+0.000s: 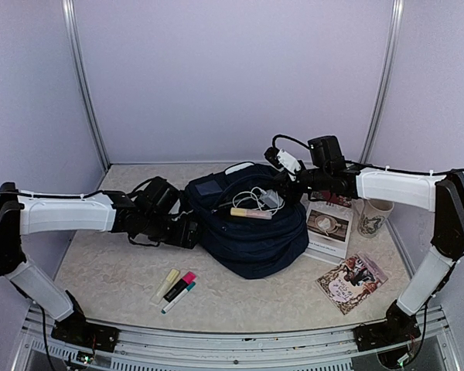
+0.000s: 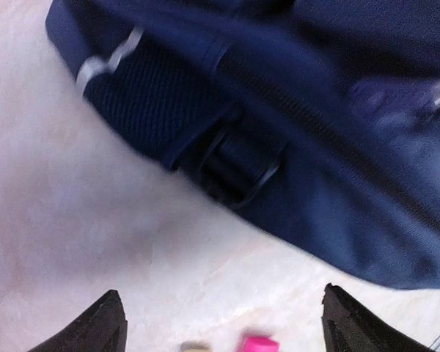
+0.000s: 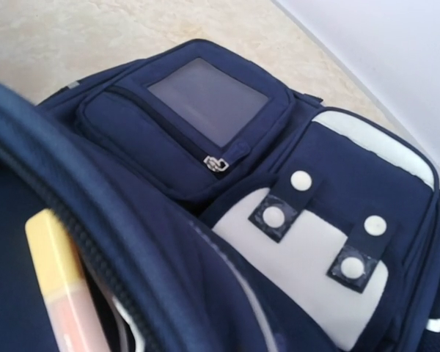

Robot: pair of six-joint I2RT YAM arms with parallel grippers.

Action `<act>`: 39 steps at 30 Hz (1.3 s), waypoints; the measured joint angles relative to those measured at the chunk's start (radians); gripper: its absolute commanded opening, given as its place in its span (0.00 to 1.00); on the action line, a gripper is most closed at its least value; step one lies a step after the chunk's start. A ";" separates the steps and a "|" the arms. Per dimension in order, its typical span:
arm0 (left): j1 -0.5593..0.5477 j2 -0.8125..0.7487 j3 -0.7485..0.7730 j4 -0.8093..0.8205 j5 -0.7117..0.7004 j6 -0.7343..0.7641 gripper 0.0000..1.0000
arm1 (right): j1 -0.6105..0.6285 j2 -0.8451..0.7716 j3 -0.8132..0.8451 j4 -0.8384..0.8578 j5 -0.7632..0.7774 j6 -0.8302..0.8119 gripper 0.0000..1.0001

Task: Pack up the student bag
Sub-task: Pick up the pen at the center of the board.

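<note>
bag [image 1: 251,236] sits mid-table in the top view, main compartment unzipped. There's a white cable [image 1: 257,195] bundled in the opening with an orange highlighter [image 1: 251,212] lying across it

left gripper [image 1: 189,232] is at the bag's 9 o'clock side, right up against the fabric. From its wrist cam the fingers [image 2: 106,326] are spread wide with nothing between them, just bare table. The bag's side with a black buckle [image 2: 238,165] fills the upper part of that view, and a pink cap [image 2: 258,343] peeks in at 6 o'clock

right gripper [image 1: 282,184] comes in from 3 o'clock and dips over the bag's far rim at about 1 o'clock. It's clamped shut, but its fingers aren't in its own cam so I can't tell what it's pinching, if anything. That cam shows the zip rim [image 3: 95,220] very close, a window pocket [image 3: 209,99] and white snap patches [image 3: 308,249]

loose stuff: three markers [image 1: 176,287] at the bag's 7 o'clock, book [image 1: 329,229] at 3, booklet [image 1: 352,280] at 4, mug [image 1: 373,216] just past the book
</note>
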 measured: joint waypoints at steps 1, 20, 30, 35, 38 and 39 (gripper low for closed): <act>0.000 -0.002 -0.026 -0.018 -0.002 -0.031 0.82 | 0.000 0.000 0.001 0.000 0.000 0.000 0.00; -0.101 0.011 -0.169 -0.169 0.032 -0.199 0.54 | 0.000 0.014 0.024 -0.031 0.000 0.000 0.00; -0.081 0.007 -0.200 -0.177 0.029 -0.208 0.33 | 0.000 0.019 0.035 -0.050 -0.008 0.000 0.00; -0.077 -0.008 -0.216 -0.166 0.022 -0.198 0.13 | 0.000 0.019 0.035 -0.051 -0.008 0.001 0.00; -0.075 -0.018 -0.218 -0.174 0.009 -0.197 0.12 | 0.000 0.019 0.037 -0.053 -0.008 0.004 0.00; -0.074 -0.026 -0.218 -0.181 0.002 -0.195 0.12 | 0.000 0.019 0.038 -0.053 -0.008 0.004 0.00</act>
